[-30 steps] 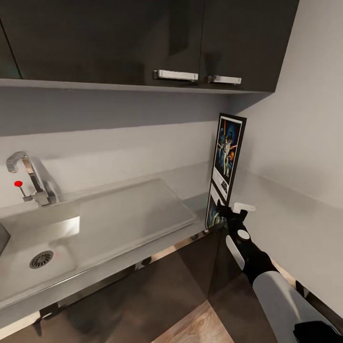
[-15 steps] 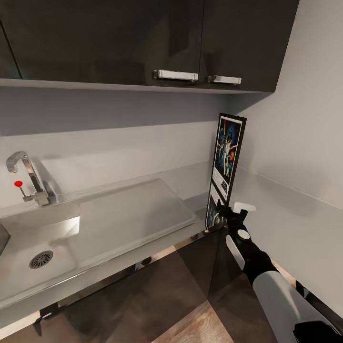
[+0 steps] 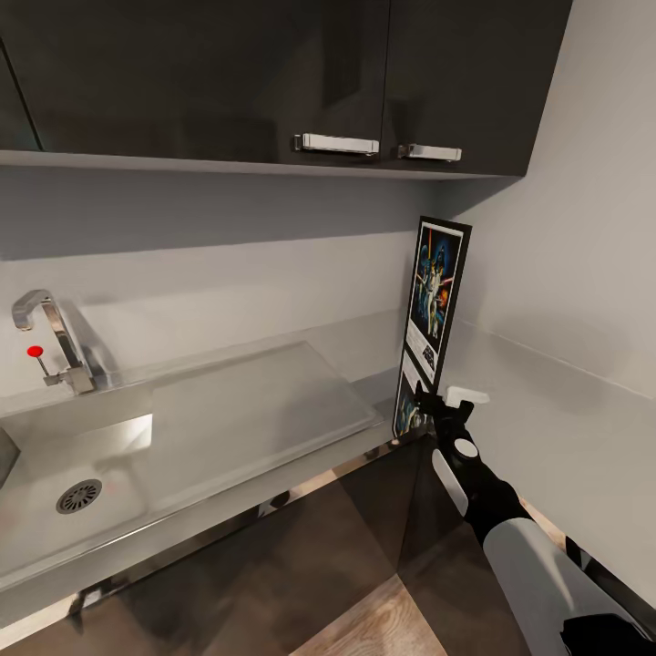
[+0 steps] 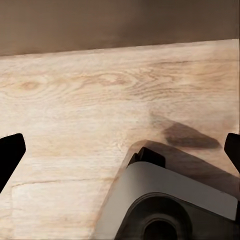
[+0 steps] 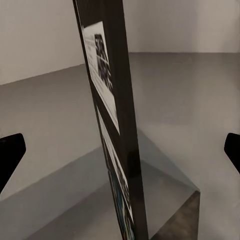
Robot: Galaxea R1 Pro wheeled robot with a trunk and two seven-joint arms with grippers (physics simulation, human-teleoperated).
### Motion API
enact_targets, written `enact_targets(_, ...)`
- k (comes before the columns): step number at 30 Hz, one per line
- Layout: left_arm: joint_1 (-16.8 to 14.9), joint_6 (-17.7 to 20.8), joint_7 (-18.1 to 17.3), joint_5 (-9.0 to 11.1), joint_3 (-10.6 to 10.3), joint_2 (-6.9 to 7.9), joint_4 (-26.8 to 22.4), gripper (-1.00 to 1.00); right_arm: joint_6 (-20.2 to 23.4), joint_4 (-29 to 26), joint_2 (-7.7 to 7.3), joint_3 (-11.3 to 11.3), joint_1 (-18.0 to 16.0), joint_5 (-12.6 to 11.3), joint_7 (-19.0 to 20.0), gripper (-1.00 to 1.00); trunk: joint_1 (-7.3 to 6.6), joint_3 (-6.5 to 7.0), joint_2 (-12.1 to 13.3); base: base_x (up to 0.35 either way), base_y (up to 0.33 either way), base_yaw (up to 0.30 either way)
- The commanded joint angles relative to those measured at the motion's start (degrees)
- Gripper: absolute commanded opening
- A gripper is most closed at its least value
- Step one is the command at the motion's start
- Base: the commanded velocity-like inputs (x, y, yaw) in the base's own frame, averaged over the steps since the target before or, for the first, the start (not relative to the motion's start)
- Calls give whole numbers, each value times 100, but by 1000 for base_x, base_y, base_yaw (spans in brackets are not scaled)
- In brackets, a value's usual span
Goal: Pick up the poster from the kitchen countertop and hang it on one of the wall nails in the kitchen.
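The right pincer [image 3: 440, 404] is at the front edge of the grey worktop [image 3: 228, 428], at the lower end of the poster [image 3: 435, 310]. In the right wrist view its two dark fingertips [image 5: 11, 150] sit at the far sides of the picture, wide apart, and the poster [image 5: 112, 130] stands edge-on in the gap between them; neither fingertip touches it there, so the pincer is spread around the poster rather than clamped on it.

The poster stands upright on the worktop in the corner by the side wall [image 3: 565, 273], its black frame and white border facing the sink [image 3: 82, 474], with the dark blue artwork in the upper part. Its lower end is level with the pincer, and the rest rises above the pincer towards the dark wall cupboards [image 3: 273, 82]. The tap [image 3: 50, 342] with its red knob is well apart, at the far left.

The left pincer [image 4: 120, 150] has its dark fingertips [image 4: 10, 155] wide apart too, with nothing between them, over a wooden floor [image 4: 75, 100].
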Motion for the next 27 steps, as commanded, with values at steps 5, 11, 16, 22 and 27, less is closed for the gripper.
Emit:
enact_targets(5,1,-15,-16,37,4,-2,275,100,-30,3,-8,39,-4,-59,-40,100,0,-4,-3,0,0,0)
enact_targets(11,1,-18,-18,40,7,-2,358,100,-30,0,-12,39,-4,-60,-40,100,0,-4,-3,0,0,0)
enact_targets(16,1,-19,-19,45,8,-2,375,100,-25,-4,-16,33,-5,-64,-40,100,0,-4,-3,0,0,0)
enact_targets(22,1,-19,-19,45,9,7,378,100,-26,-15,-16,34,-6,-60,-47,100,0,-4,-3,126,0,0)
enact_targets(27,1,-19,-19,46,9,7,378,100,-29,-19,-16,38,-5,-62,-43,100,0,-4,-3,124,0,0)
